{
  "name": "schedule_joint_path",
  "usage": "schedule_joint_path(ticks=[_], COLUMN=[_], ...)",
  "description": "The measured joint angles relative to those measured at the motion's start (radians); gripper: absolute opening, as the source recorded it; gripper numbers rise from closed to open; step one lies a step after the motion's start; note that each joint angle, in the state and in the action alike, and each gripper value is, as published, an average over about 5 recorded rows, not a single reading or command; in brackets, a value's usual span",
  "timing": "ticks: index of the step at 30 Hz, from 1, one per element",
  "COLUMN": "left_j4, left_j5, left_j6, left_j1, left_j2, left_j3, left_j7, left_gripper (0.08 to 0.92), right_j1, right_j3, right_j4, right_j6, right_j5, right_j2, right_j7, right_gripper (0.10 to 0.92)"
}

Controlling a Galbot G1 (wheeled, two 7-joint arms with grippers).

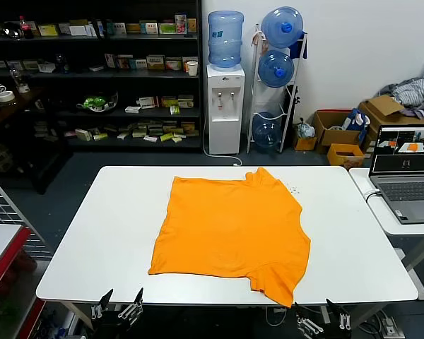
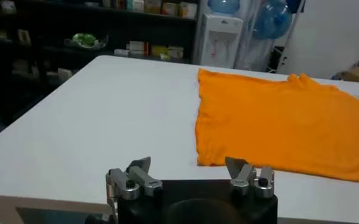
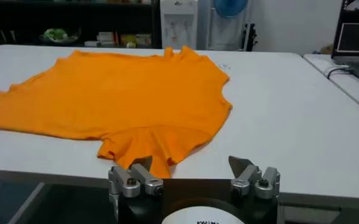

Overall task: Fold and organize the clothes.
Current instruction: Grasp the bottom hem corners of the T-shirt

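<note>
Head view: an orange T-shirt (image 1: 230, 229) lies spread flat near the middle of a white worktop (image 1: 106, 233), plain side up, with one sleeve reaching the near edge on the robot's right. The left gripper (image 1: 117, 305) and the right gripper (image 1: 321, 316) sit low at the near edge, apart from the cloth, each with its jaws spread wide and empty. This view also shows the laptop (image 1: 406, 173) on a side table to the right, and the water dispenser (image 1: 224, 106) and shelves (image 1: 92, 78) behind the worktop.

Left wrist view: the left gripper (image 2: 190, 176) stands just short of the worktop (image 2: 94, 122), with the shirt's (image 2: 283, 125) straight side edge beyond it.

Right wrist view: the right gripper (image 3: 194, 176) faces the near sleeve, which hangs slightly over the worktop's (image 3: 289, 122) edge; the shirt (image 3: 124, 91) shows soft wrinkles not legible from above.
</note>
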Motion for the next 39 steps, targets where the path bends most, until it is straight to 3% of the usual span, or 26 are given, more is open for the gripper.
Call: schedule_joint_path(ticks=[11,33,39], left_j4=[0.028,0.263,0.285], left_j5=[-0.030,-0.075,-0.075], left_j6=[0.017,0.050,0.052], left_j1=[-0.059,-0.343,-0.365], left_j2=[0.005,-0.025,-0.026], left_j3=[0.025,0.167,0.183], left_j7=[0.018,0.007,0.000], left_gripper=[0.823,0.823,0.788], right_j1=[0.080,0.303,0.323], right_j3=[-0.052,-0.220,-0.243], right_j4=[-0.031,-0.173,-0.194], right_j6=[-0.023,-0.063,-0.066], right_j5=[0.054,0.104,0.096], right_j2=[-0.025,0.009,0.022], right_j7=[0.066,0.185,0.192], right_gripper=[0.823,0.823,0.739])
